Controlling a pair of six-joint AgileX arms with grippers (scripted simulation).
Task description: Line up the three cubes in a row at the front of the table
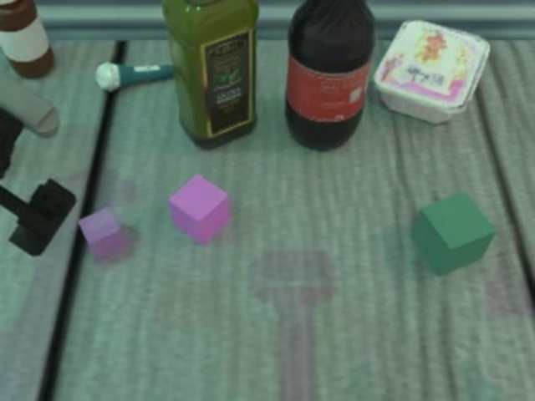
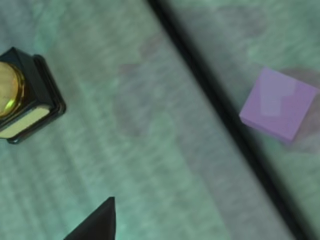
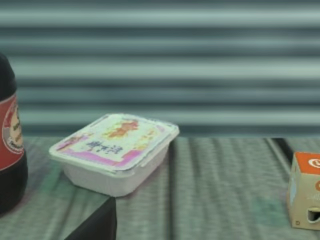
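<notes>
Right now, nearest the front of the table [image 1: 351, 334], the planks carry only faint shadows. A little farther back sit the three cubes in a loose spread. The lavender cube [image 1: 103, 231] lies toward the table's left side, just right of a dark plank gap. The magenta cube [image 1: 200, 207] stands close to its right, apart from it and slightly farther back. The green cube [image 1: 452, 231] sits well apart from both, over toward the right side, turned at an angle to the planks.

My left gripper [image 1: 38, 215] is at the left edge of the top view, just left of the lavender cube and across the gap from it; it holds nothing, but I cannot tell how wide its fingers stand. Through its wrist camera I see the lavender cube [image 2: 278, 104] resting flat beyond the gap.

Farther back stand an olive oil bottle [image 1: 211, 67] and a dark sauce bottle [image 1: 328, 71], side by side, with a white lidded food tub [image 1: 431, 68] to their right and a small teal-handled tool [image 1: 132, 74] to their left.

My right arm is out of the top view; its wrist camera looks across at the tub [image 3: 114, 152].
</notes>
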